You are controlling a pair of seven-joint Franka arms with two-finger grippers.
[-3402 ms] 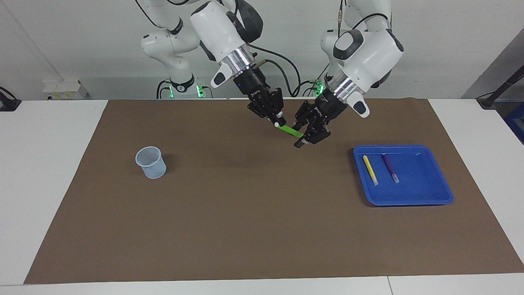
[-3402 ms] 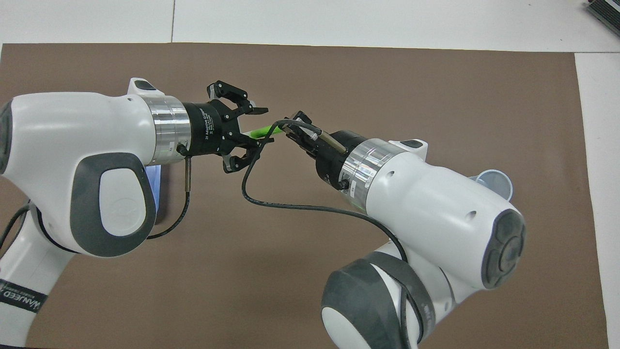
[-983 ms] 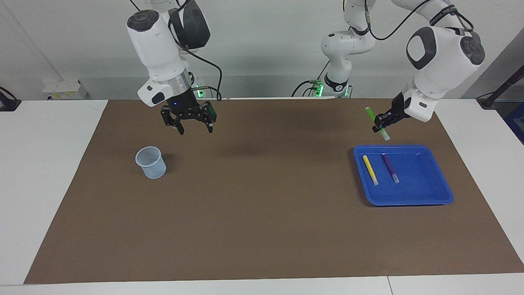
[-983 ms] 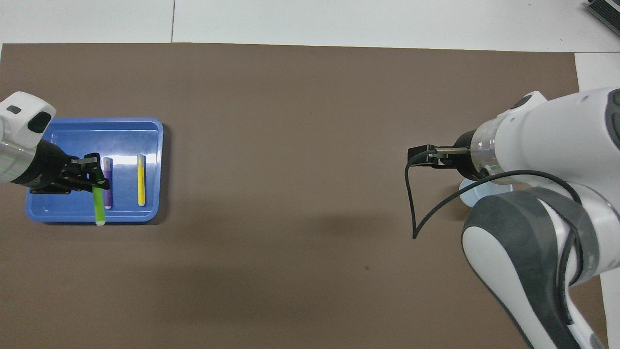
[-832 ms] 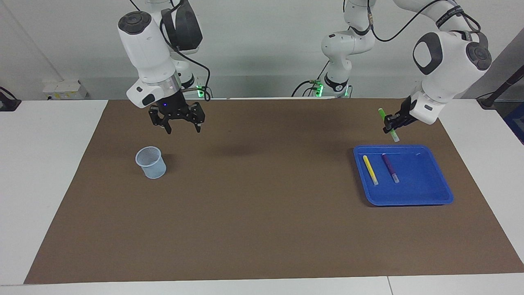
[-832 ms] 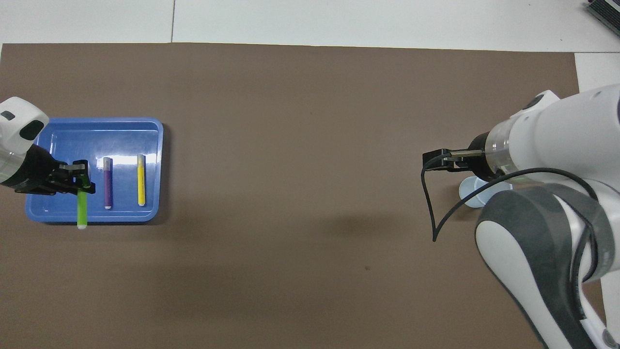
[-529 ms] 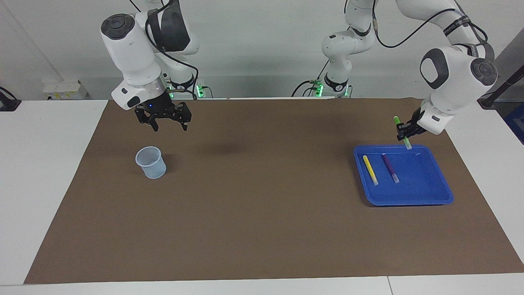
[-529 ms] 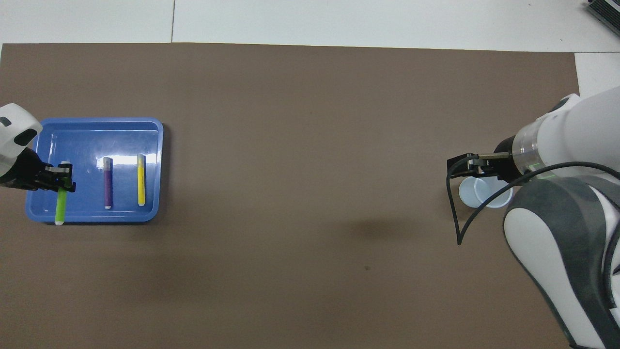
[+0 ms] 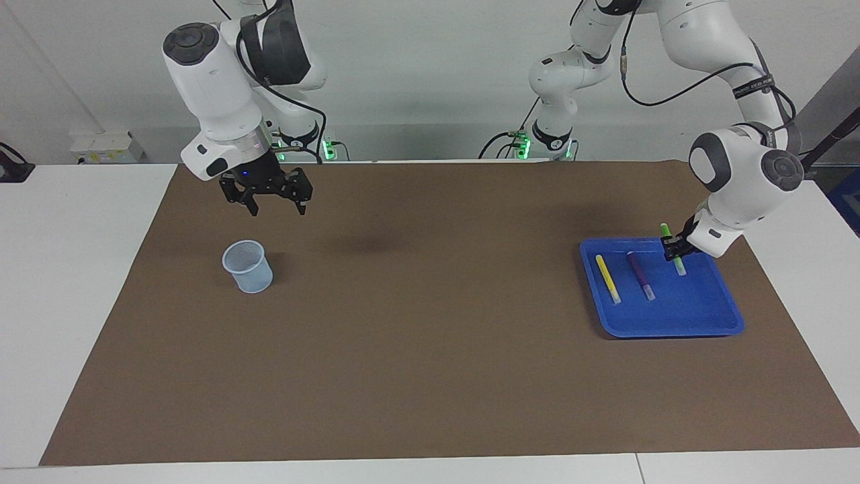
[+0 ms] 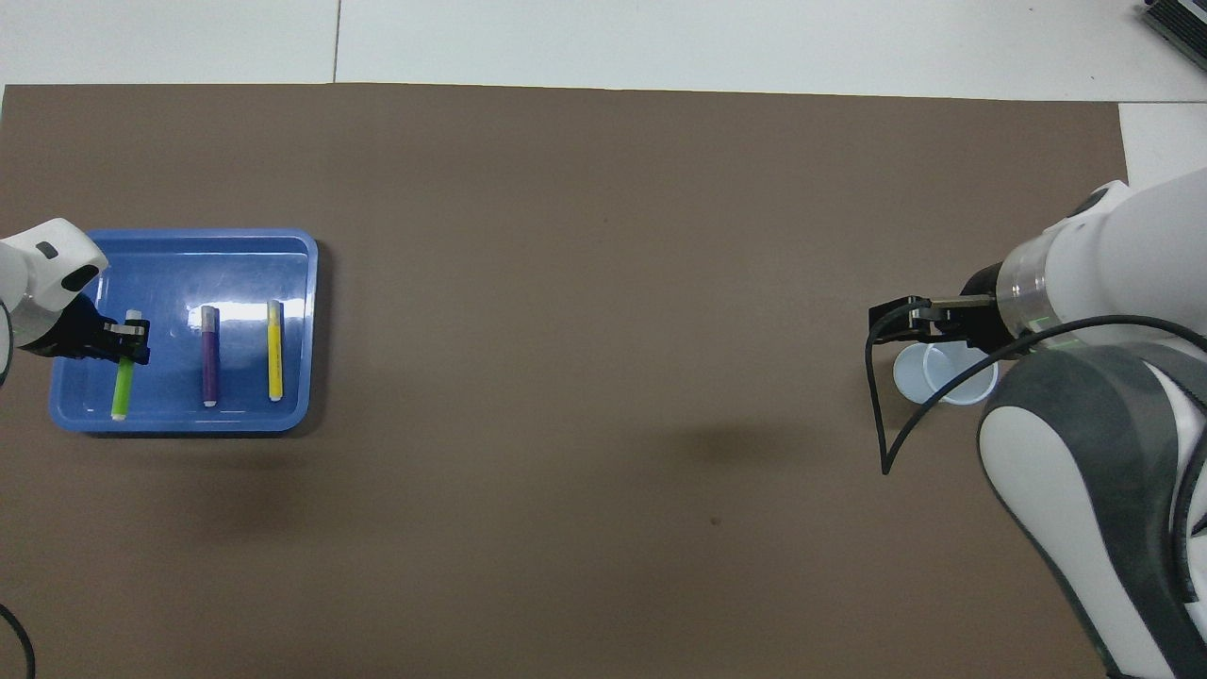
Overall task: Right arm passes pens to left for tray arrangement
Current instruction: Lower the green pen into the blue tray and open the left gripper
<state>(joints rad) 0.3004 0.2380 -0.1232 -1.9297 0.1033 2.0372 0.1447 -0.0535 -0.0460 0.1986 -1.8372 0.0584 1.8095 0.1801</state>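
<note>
Left gripper point(image 9: 674, 252) clamped on our green pen point(image 9: 672, 249), now above the blue tray point(image 9: 672, 326) beside purple pen point(image 9: 640, 274) and yellow pen point(image 9: 608, 278) | we're still dropping from above the rim | release looks next | right gripper point(image 9: 274, 205) spread empty, waiting above the cup point(image 9: 248, 267)

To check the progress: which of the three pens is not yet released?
The green pen: the left pincer is shut on it over the tray. The yellow pen and purple pen lie free.
</note>
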